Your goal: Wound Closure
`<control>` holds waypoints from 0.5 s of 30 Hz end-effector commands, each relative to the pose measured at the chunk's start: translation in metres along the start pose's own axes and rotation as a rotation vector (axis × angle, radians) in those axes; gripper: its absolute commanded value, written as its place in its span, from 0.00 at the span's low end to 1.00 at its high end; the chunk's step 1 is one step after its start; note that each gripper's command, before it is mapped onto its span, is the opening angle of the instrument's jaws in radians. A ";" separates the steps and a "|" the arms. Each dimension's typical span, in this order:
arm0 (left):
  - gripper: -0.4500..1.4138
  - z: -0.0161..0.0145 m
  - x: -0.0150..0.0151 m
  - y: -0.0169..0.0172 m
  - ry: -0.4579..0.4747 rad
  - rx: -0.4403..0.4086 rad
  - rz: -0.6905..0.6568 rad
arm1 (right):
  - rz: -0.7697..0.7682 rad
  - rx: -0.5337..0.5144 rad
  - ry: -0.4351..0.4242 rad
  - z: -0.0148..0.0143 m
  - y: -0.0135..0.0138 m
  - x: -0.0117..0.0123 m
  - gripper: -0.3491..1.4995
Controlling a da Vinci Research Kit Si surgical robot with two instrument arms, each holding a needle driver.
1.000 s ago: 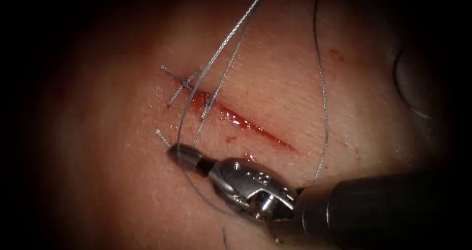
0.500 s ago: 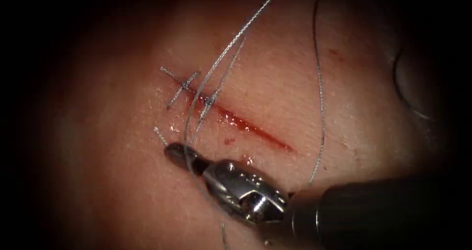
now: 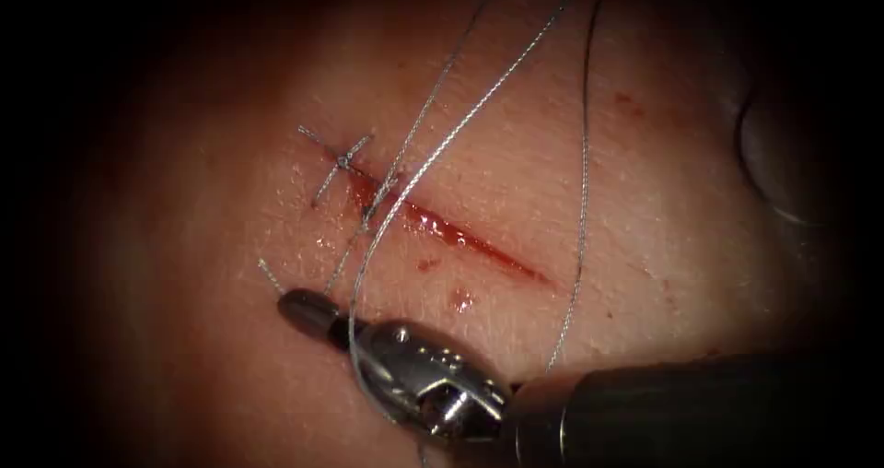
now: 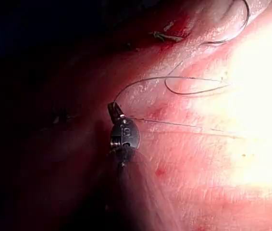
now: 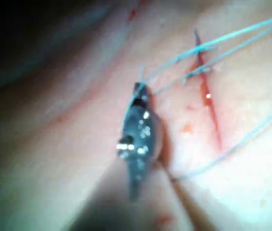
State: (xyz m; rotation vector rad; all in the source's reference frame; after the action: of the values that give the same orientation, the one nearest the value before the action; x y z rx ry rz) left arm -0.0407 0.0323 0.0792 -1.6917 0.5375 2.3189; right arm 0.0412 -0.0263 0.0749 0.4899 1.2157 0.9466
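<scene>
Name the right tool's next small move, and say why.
Probably draw the right pincer a little farther away from the cut, toward the lower left. It is shut on the short thread end, and the thread looped around it looks slack above the stitch.

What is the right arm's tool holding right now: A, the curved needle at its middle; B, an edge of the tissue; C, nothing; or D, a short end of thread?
D: the right tool has its jaws shut on a short thread end that sticks out past the tip, on the left side of the cut.
</scene>
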 end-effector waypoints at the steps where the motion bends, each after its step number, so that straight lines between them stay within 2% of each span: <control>1: 0.00 0.0014 -0.0003 -0.0002 -0.001 0.008 0.005 | 0.013 -0.027 0.005 -0.0001 0.0001 -0.0005 0.00; 6: 0.00 0.0019 -0.0003 -0.0002 -0.001 0.009 0.005 | -0.021 -0.080 0.044 -0.0018 0.0009 0.0012 0.00; 15: 0.00 0.0022 -0.0003 -0.0004 -0.002 0.007 0.004 | -0.041 -0.100 0.050 -0.0019 0.0009 0.0015 0.00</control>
State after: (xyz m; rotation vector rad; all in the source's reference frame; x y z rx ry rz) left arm -0.0417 0.0331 0.0797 -1.6828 0.5460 2.3202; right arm 0.0385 -0.0240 0.0737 0.3581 1.2130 0.9838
